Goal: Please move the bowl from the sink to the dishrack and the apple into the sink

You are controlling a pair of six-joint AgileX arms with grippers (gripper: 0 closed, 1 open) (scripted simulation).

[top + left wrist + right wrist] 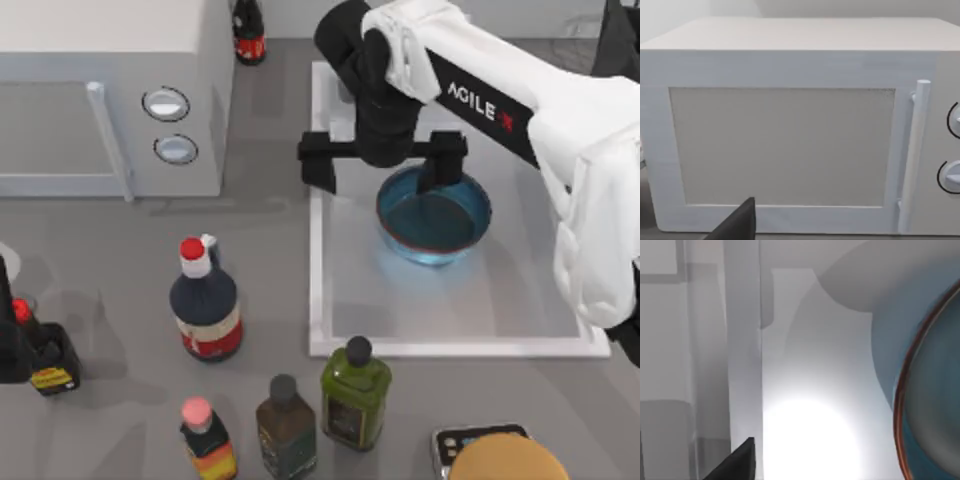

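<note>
The right gripper (382, 162) is seen low over the sink (325, 300), its fingers spread wide apart: one fingertip (438, 165) is dipped at the far rim of the bowl (434, 215), the other (318, 165) is hung out over the sink's left edge. Nothing is gripped between them. The bowl is sat upright on the sink floor, toward the back half of the basin, and in the right wrist view its blue wall and reddish rim (920, 390) are caught close beside the white floor. The white right arm (520, 110) is stretched in from the right side of the table. To the left of the sink, the microwave (110, 100) is stood at the back, and it is faced by the left wrist camera (790, 140). Bottles (205, 310) are clustered in front of the sink's left corner. The left arm (12, 345) is parked at the left edge of the table; whether its fingers are parted cannot be told.
</note>
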